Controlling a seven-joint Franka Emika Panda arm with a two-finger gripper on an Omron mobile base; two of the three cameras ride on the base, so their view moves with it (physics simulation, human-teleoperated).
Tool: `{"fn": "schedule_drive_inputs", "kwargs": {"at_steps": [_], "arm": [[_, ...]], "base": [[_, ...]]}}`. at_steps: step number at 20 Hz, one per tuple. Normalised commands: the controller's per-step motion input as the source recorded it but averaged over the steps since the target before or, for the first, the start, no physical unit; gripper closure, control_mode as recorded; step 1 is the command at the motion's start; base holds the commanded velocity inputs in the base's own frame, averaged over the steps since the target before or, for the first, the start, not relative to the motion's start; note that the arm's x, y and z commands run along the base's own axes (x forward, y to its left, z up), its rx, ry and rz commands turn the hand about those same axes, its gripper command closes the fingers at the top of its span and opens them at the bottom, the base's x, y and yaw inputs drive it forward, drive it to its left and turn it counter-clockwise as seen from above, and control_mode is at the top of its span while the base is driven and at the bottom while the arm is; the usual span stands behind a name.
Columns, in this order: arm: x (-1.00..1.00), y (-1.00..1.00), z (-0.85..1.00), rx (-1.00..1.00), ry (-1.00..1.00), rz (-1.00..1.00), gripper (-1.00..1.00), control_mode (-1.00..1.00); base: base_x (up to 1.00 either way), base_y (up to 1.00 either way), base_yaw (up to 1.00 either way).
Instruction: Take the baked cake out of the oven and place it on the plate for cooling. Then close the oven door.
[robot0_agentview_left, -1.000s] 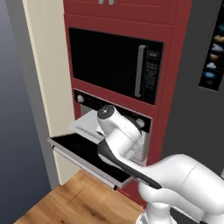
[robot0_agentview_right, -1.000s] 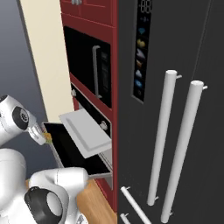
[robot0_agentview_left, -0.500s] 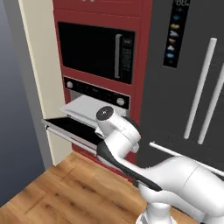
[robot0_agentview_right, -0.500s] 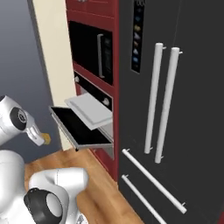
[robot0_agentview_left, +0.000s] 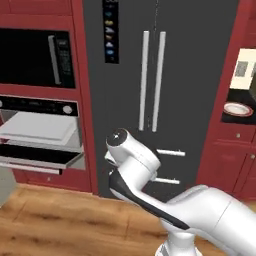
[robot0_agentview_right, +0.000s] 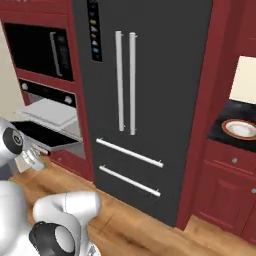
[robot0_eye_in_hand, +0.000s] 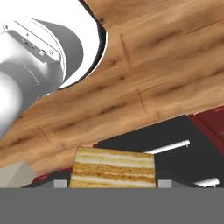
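Since the earlier pictures the base has turned away from the oven (robot0_agentview_left: 40, 107), so the whole view has shifted: the oven now stands at the left edge, the fridge (robot0_agentview_left: 150, 75) is in the middle, and the plate (robot0_agentview_right: 241, 128) has come into sight far to the right. Nearest, the gripper (robot0_agentview_right: 31, 159) hangs low beside the arm, and its jaws stand about half open and are closed on the cake (robot0_eye_in_hand: 113, 168). It is a layered square piece that sits between the two tips, with wooden floor (robot0_eye_in_hand: 144, 74) beyond it. I judge the hold to be the first risk: the cake is soft, and only its two sides are pressed. A fast swing or a jolt while the base drives could let it slide out or break, and it would fall on the floor. The second risk lies behind the jaws, on the oven side. The oven door (robot0_agentview_left: 40, 155) is still folded down flat and a grey shelf (robot0_agentview_left: 37, 127) stands out above it, so a wide turn of the arm or base could knock them. The shelf top looks bare, so nothing is left in the oven that I can see. Farthest from the jaws, past the fridge, the plate rests on a dark counter (robot0_agentview_right: 222, 127) and looks empty. It lies in a recess, so coming in too high or too low could hit the edge.
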Motion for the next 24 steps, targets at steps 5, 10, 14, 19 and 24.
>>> {"fn": "schedule_drive_inputs", "kwargs": {"at_steps": [5,10,14,19,24], "arm": [[0.0,0.0,0.0,0.0,0.0,0.0,1.0,1.0],[0.0,0.0,0.0,0.0,0.0,0.0,1.0,1.0],[0.0,0.0,0.0,0.0,0.0,0.0,1.0,1.0],[0.0,0.0,0.0,0.0,0.0,0.0,1.0,1.0],[0.0,0.0,0.0,0.0,0.0,0.0,1.0,1.0]], "base": [[-0.53,-0.01,-0.86],[-0.17,-0.54,-0.73],[0.48,-0.79,-0.27],[0.85,-0.68,-0.05],[0.92,-0.63,0.0]]}}
